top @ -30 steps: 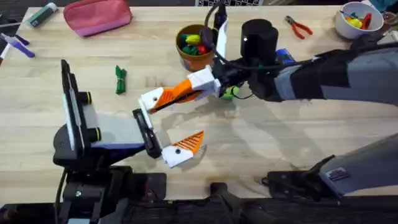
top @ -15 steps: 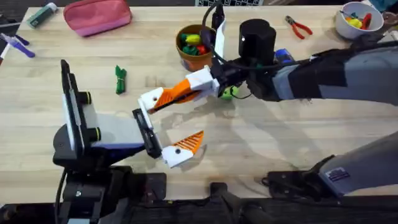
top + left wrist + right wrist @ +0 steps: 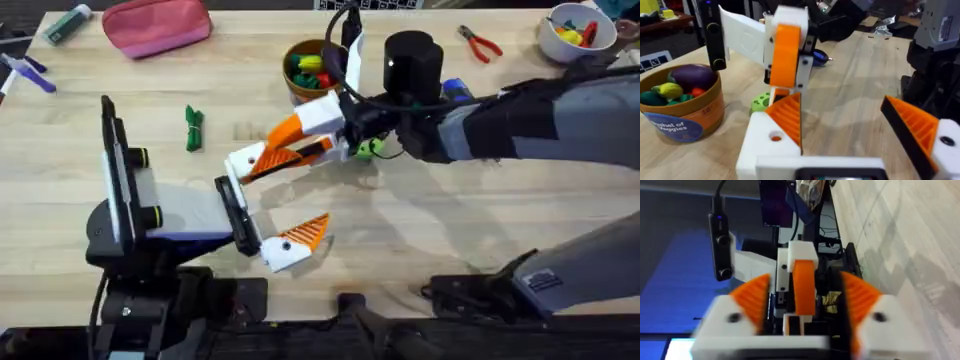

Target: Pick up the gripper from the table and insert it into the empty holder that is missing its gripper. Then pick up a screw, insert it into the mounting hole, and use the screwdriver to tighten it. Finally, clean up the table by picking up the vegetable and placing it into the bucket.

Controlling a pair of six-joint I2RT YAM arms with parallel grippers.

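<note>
Reaching across mid-desk, the right gripper meets the left gripper just in front of the bucket. Both sets of jaws stand released; neither grasps anything. The left wrist view shows the bucket beside the pads, the overhead adds the vegetable lying on bare wood, apart from both grippers, left of the bucket.

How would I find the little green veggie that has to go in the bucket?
Start at the pink pouch at the table's far left corner, then come toward the arms over bare wood. The vegetable lies there alone, left of the brown-orange bucket. It is slim, dark green and bean-like, unlike the round bright-green disc near the bucket.
</note>
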